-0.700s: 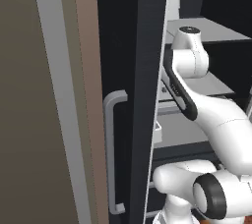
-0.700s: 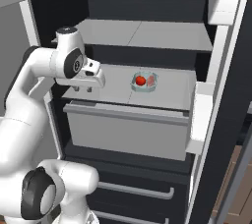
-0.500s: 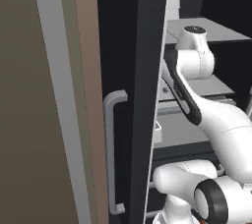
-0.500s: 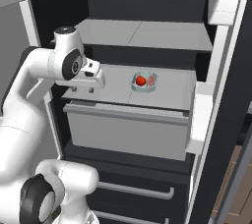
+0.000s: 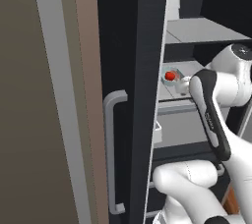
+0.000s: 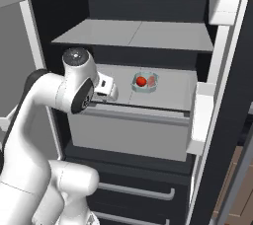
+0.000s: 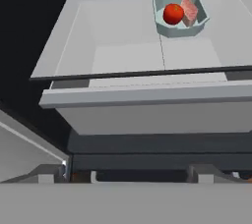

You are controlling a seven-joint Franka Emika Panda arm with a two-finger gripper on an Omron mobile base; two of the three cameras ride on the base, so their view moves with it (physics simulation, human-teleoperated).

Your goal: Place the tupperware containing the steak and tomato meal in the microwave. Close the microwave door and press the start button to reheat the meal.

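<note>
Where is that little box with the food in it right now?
The tupperware sits on a grey shelf inside the open dark cabinet, toward the back, holding the tomato and the steak, ahead of the arm.

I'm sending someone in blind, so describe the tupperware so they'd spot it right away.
Look inside the open dark shelved cabinet, on the grey shelf above the big grey drawer. The tupperware is the shallow pale teal tray with cut corners, holding a red tomato and pinkish steak.

We can see the whole tupperware on the grey shelf, and the steak (image 6: 151,79) sits beside the tomato (image 6: 142,81).
</note>
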